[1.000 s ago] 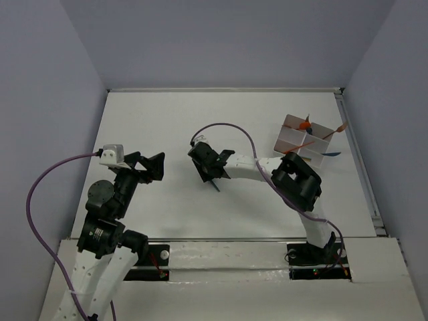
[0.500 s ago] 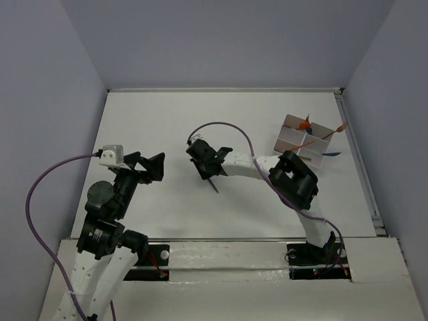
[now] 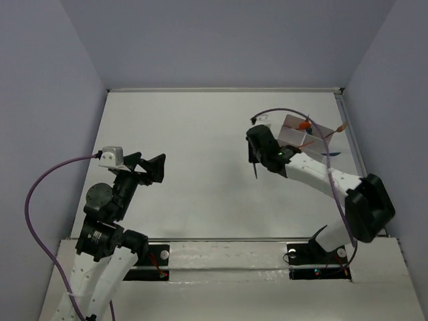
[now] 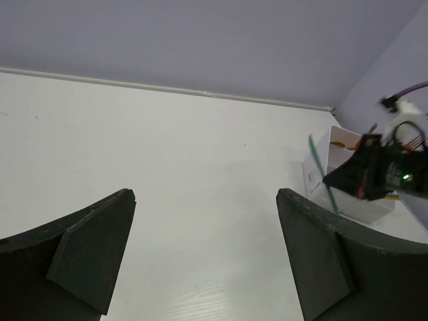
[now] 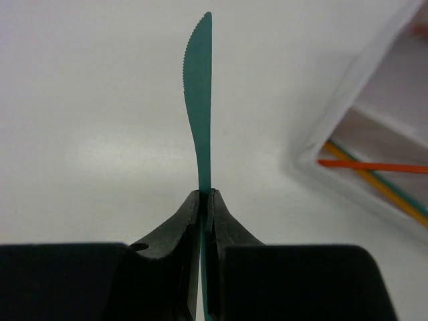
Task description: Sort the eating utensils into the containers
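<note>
Teal knife is held in the air just left of the white box. Its long axis runs straight away from the right wrist camera, serrated tip farthest. The handle end is hidden between the fingers, and the box is cut off at the frame's edge. Left gripper gapes wide, holding nothing; right gripper is pinched tight on the knife

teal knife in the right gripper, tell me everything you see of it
The knife is thin teal plastic: a slim handle and a curved blade, serrated near the tip. The right gripper is shut on its handle, blade sticking out in front. It is beside the white box, not touching it.
</note>
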Tool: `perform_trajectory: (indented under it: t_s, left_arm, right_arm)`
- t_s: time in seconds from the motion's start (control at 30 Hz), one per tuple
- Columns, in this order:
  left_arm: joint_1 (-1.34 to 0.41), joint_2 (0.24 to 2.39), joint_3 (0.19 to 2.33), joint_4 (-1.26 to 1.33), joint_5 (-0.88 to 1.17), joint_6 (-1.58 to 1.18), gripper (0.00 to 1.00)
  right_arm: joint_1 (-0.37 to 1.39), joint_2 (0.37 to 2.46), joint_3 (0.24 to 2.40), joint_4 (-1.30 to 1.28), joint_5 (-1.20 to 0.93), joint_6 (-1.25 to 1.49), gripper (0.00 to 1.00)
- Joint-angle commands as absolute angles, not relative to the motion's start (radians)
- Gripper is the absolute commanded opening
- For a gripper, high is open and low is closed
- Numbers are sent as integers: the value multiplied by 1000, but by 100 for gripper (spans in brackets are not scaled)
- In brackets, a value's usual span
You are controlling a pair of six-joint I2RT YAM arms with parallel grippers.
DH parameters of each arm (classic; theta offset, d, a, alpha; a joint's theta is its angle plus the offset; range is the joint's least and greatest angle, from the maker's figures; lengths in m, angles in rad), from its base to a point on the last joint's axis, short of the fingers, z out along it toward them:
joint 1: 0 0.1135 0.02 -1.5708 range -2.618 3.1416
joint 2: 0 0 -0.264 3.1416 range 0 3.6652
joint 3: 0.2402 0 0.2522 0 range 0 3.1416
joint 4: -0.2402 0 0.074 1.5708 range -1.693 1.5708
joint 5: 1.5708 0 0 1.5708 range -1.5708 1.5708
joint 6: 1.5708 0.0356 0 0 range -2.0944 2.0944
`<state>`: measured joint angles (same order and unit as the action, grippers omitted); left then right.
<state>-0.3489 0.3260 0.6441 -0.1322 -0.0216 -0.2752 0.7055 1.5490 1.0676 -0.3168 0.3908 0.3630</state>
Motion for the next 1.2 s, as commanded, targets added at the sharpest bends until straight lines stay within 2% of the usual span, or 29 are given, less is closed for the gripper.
perform_trajectory:
  t_s: [0.0,0.17,0.33,0.43,0.57,0.8,1.17]
  left_arm:
    - [-364,302,683,-83,-8,-273,99]
    - [-394,284,684,-89,-12,-270,99]
    - [-434,275,684,-87,-14,-267,99]
    - [-465,276,683,-90,-12,-265,99]
    - [-491,268,684,-90,-12,-262,99]
    - [-512,258,686,-95,-25,-259,99]
    - [-522,270,684,-92,-31,-258,99]
  right_arm:
    - [579,1280,976,-89,580,368,7]
    - [395,1106,899,81,763,307,7]
    - [302,1086,813,303,949,203,7]
    - [270,1065,743,467,992,129,7]
    - [177,1155,741,529,982,106,7]
    - [112,1261,687,681,948,97,7]
    - [112,1446,637,1005,865,-31,7]
